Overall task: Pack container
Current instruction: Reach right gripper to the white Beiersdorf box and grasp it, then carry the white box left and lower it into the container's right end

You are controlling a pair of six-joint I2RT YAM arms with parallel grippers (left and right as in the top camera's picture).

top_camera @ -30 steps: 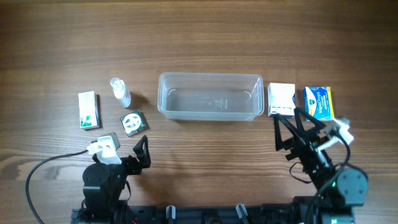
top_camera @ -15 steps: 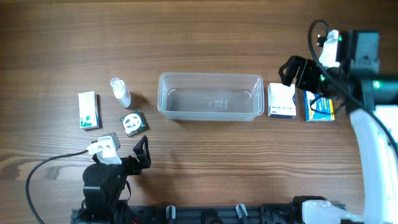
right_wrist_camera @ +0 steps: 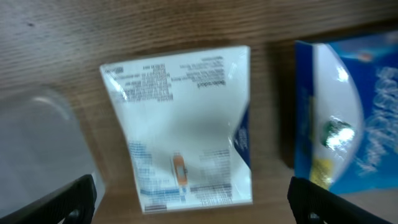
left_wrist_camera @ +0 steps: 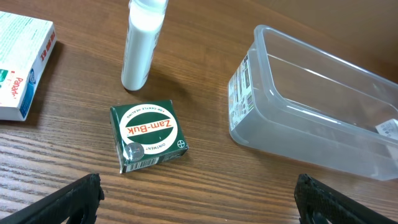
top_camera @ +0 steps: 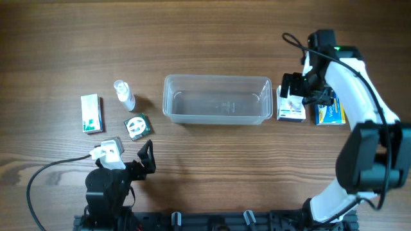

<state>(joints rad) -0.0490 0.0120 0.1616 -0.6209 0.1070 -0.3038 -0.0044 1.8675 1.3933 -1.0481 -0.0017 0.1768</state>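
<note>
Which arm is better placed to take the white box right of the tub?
Right: the right pincer hangs open over the white box; the left pincer sits far away, beyond the tub.

Robotics lab, apparently: left arm [top_camera: 110, 186] and right arm [top_camera: 359, 90] mounted at a wood-grain table [top_camera: 205, 38] (cable [top_camera: 64, 161] trailing).

Container [top_camera: 217, 78]: clear, colourless plastic tub, rectangular, rounded corners, rim all the way round
Pose: upright on its base, mouth facing up, long sides running left to right in the overhead view
Place: on the wooden table [top_camera: 212, 32], about mid-width
Markings: white printed label with a barcode on the left short end wall, seen from the left wrist
</note>
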